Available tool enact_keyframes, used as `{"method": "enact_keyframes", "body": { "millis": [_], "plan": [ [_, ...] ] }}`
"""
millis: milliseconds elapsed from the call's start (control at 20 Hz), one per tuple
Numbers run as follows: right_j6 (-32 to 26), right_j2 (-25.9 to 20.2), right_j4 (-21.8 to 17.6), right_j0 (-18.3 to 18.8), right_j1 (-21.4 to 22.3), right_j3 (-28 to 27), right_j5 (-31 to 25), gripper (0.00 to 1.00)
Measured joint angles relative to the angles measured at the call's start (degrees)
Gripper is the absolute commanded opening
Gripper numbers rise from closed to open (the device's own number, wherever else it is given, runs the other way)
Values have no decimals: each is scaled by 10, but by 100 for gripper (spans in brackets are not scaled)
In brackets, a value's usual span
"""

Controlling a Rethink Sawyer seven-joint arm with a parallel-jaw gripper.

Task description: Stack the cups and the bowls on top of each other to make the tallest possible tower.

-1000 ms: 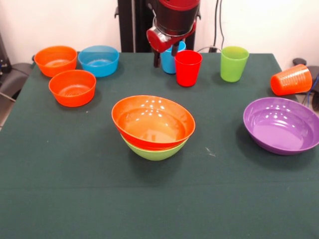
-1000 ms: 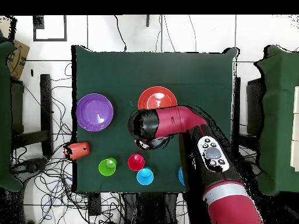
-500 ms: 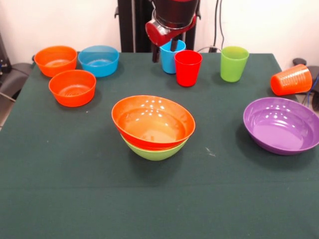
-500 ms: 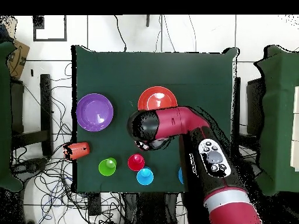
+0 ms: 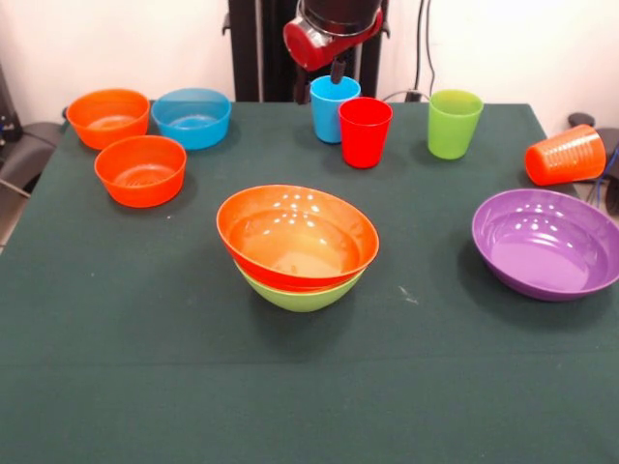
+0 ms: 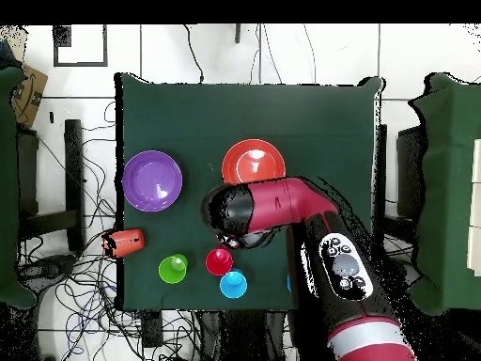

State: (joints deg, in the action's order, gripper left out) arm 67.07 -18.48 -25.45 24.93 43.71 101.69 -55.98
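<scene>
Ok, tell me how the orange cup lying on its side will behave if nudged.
The orange cup lies on its side near the table edge, so it probably rolls, curving because it tapers. It looks like thin plastic, likely light and easily knocked off.

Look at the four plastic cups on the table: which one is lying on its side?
The orange tapered plastic cup near the table's edge, beside the purple bowl. The light blue, red and lime green cups all stand upright.
</scene>
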Motion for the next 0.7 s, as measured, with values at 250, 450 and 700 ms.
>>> {"method": "enact_keyframes", "body": {
  "millis": [250, 450, 700],
  "plan": [
    [0, -5, -1, -2, 2, 2, 0, 100],
    [0, -22, -7, -2, 2, 2, 0, 100],
    [0, -52, -21, 1, 2, 2, 0, 100]
  ]
}}
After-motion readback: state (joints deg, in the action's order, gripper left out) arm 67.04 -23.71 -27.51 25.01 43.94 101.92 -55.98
